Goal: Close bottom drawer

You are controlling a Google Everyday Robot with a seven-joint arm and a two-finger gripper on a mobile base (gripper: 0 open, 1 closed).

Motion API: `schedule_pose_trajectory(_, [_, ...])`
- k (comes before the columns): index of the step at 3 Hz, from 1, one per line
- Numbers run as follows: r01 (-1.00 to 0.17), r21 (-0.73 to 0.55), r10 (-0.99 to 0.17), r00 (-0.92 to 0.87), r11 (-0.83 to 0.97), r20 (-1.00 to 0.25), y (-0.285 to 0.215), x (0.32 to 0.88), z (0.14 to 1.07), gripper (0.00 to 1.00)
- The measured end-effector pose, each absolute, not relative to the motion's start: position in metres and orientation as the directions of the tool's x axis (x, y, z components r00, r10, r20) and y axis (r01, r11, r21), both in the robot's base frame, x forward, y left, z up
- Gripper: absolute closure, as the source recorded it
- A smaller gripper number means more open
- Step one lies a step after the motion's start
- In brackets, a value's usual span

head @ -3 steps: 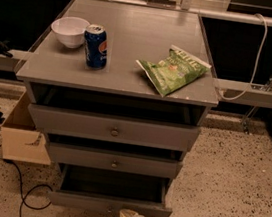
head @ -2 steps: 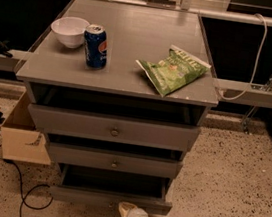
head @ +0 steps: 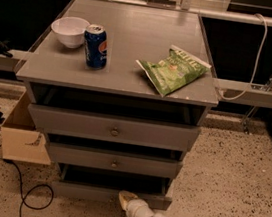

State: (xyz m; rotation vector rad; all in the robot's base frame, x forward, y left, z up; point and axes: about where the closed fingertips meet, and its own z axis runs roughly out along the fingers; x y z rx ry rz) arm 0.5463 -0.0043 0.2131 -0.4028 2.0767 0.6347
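The bottom drawer (head: 84, 191) is the lowest of three grey drawers in the cabinet; it stands partly open, its dark box (head: 116, 180) showing above a short front panel. Its knob shows faintly just left of my gripper. My gripper (head: 126, 200) reaches in from the lower edge on a white arm and rests against the middle of that front panel. The middle drawer (head: 114, 161) and top drawer (head: 114, 127) above it are also pulled out a little.
On the cabinet top (head: 136, 35) stand a white bowl (head: 69, 30), a blue soda can (head: 95, 46) and a green chip bag (head: 173, 69). A cardboard box (head: 21, 135) and a black cable (head: 27, 196) lie on the speckled floor at left.
The bottom drawer has slid inward toward the cabinet as my gripper moved forward against its front panel; less of its dark box shows now.
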Motion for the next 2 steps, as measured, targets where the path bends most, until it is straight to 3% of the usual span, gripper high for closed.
schedule_pose_trajectory(2, [-0.413, 0.309, -0.048, -0.661, 0.856, -0.749, -0.046, 0.509, 0.187, 1.00])
